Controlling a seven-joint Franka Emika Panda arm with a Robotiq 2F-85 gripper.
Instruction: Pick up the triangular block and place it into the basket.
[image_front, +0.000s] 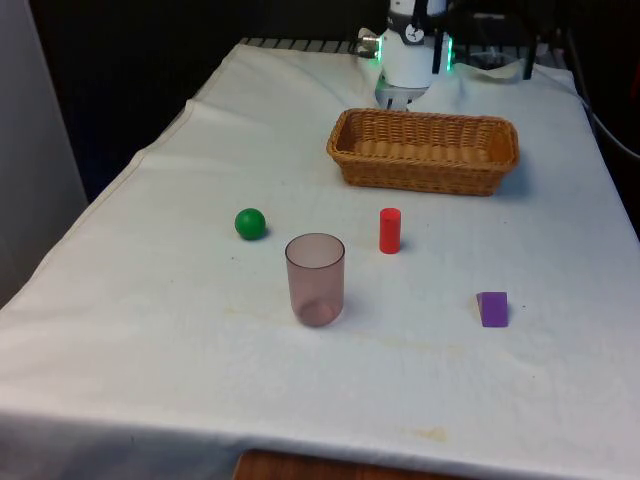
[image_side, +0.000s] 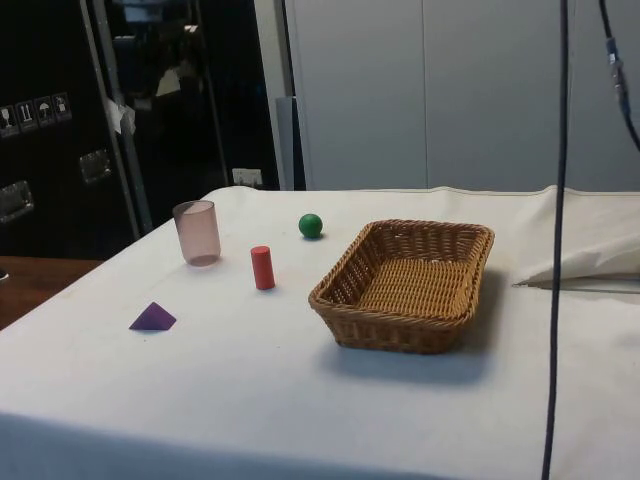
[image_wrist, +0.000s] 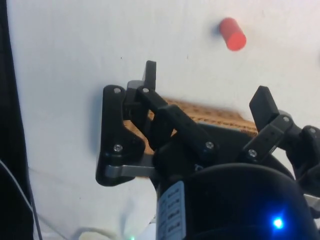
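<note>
On cloth, purple triangular block (image_front: 492, 309), untouched.

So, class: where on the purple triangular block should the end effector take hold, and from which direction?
Probably from straight above. The purple triangular block lies low on the cloth, apart from the red cylinder and the cup. Its top slopes to a ridge in the side view, so close the open end effector on the two upright flat faces rather than the slopes.

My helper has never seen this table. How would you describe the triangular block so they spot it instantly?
Start at the wicker basket. Move past the red cylinder towards the front view's near right. The purple triangular block lies there alone: the only purple, sloped piece.
</note>
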